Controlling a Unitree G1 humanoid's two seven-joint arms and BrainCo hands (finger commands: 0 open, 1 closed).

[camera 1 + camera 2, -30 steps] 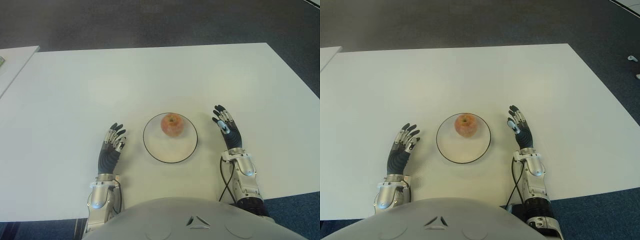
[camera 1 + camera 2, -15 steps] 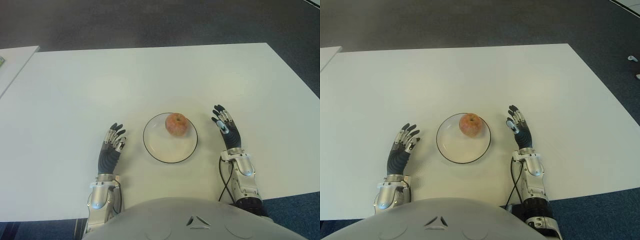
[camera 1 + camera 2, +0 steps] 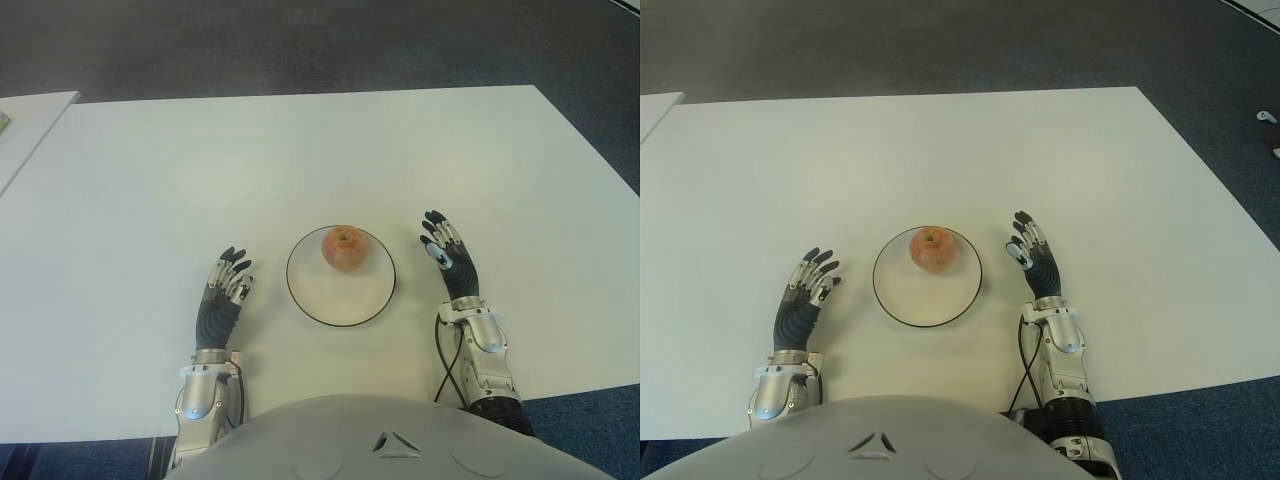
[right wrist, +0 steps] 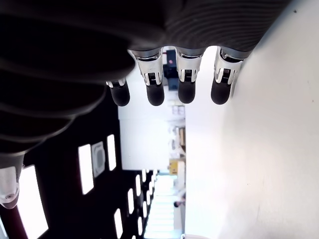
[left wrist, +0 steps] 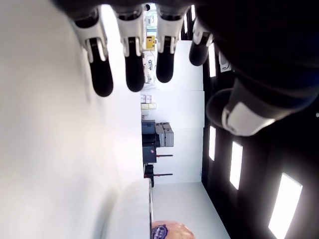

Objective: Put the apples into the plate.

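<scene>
One apple (image 3: 344, 248) sits inside the one plate (image 3: 322, 307), toward its far rim; I watched it roll a little toward my right hand (image 3: 447, 262) and settle back left, so I judge the placing done. Two hands flank the plate, both released and holding nothing, my left hand (image 3: 224, 292) idle beside it

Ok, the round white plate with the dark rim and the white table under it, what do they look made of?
The round white plate with a thin dark rim looks like glazed ceramic, possibly melamine: smooth, faint sheen. The red-yellow apple sits on its far side. The white table looks like matte laminate: flat, even, no grain or glare. Left hand and right hand show either side of the plate, open.
</scene>
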